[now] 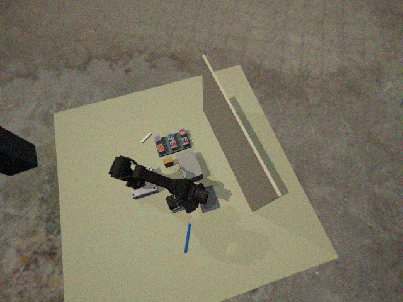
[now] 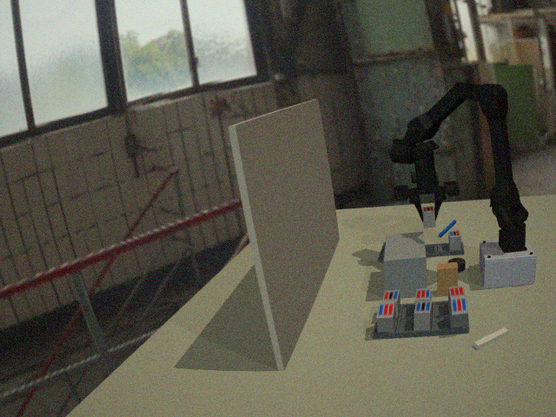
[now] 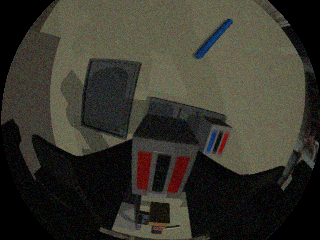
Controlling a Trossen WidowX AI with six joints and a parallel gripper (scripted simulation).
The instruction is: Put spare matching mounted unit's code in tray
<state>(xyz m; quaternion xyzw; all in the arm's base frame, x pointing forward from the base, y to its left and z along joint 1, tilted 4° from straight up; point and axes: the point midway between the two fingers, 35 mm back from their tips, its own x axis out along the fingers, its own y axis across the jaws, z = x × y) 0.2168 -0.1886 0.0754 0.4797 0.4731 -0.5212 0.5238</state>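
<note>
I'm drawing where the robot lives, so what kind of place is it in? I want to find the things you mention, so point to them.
It looks like an old factory or workshop, maybe an unused one. You can tell from the big framed windows (image 2: 71,49), the grimy tiled wall (image 2: 201,121) and the worn, stained floor (image 1: 309,39).

Tall panes of pale daylight, grimy tiled wall, red slanting rail, stained grey floor
</note>
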